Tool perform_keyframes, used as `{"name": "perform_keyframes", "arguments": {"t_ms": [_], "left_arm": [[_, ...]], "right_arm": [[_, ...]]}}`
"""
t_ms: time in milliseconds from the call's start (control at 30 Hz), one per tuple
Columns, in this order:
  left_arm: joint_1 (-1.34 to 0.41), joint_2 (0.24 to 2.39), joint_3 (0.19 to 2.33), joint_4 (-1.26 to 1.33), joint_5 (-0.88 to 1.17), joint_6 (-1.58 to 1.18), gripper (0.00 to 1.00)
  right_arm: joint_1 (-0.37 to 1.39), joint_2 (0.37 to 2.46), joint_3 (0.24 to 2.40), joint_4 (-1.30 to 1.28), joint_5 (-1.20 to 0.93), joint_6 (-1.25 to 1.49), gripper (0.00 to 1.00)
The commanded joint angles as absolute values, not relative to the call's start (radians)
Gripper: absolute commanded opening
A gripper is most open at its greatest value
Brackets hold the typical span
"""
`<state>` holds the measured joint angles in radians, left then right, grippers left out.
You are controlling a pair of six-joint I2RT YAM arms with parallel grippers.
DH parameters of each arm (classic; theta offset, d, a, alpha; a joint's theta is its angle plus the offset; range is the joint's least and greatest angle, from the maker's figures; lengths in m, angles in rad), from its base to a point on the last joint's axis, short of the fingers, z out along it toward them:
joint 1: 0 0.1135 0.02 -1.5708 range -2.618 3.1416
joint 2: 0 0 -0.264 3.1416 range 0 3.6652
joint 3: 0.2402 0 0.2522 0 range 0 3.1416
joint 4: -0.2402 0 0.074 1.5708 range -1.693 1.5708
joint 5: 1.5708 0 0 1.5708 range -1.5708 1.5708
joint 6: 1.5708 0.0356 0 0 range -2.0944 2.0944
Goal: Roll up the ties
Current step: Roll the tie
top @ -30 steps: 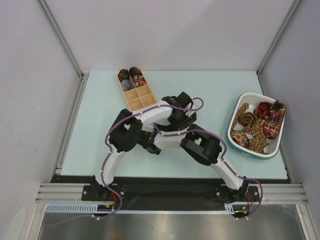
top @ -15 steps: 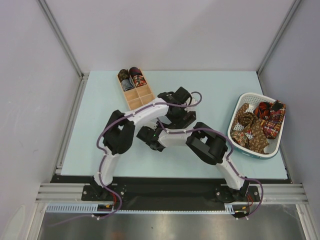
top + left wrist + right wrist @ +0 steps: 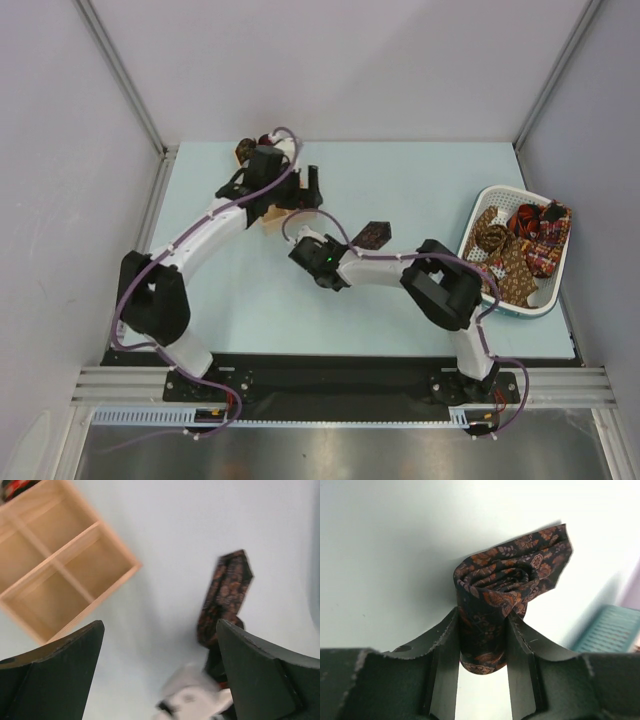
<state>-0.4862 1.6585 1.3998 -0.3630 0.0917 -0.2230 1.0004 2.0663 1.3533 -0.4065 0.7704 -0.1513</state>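
Observation:
My right gripper (image 3: 482,617) is shut on a rolled tie (image 3: 507,587), dark with an orange paisley pattern, its pointed end sticking out to the upper right. In the top view that tie (image 3: 372,235) sits mid-table at the tip of the right gripper (image 3: 355,243). The left gripper (image 3: 308,190) stands wide open and empty at the back left, next to the wooden box (image 3: 268,215). The left wrist view has the open left gripper (image 3: 159,630) above the table, the tie (image 3: 225,595) to the right and the box (image 3: 55,575) at the upper left.
A white basket (image 3: 465,270) at the right edge holds several loose ties (image 3: 520,245). The left arm covers most of the wooden box; a rolled tie (image 3: 243,150) shows at its far end. The basket's teal wall (image 3: 615,630) appears beyond the held tie.
The left gripper opened and its arm swung away from the middle to the back left, over the wooden box. The right gripper stayed shut on the rolled tie, which now shows uncovered.

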Motion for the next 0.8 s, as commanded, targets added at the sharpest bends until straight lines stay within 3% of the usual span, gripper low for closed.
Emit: {"name": "perform_keyframes", "arguments": {"t_ms": [0,233,400,767], "left_arm": [[-0.393,1.577,1.269,-0.189,0.117,-0.405,1.0],[-0.357,1.493,1.163,-0.163,0.003,-0.445,1.0],[-0.353,1.479,1.126,-0.132,0.046,-0.448,1.0],[-0.379,1.496,1.077,-0.118,0.045,-0.396,1.0]], "right_arm": [[0.965,1.955,1.309,-0.357,0.507,-0.084,0.33],[0.841,1.826,1.203,-0.262,0.18,-0.032,0.33],[0.721,1.786,1.146,-0.212,-0.042,-0.005,0.33],[0.425,1.919,1.123,-0.078,-0.659,0.175,0.3]]}}
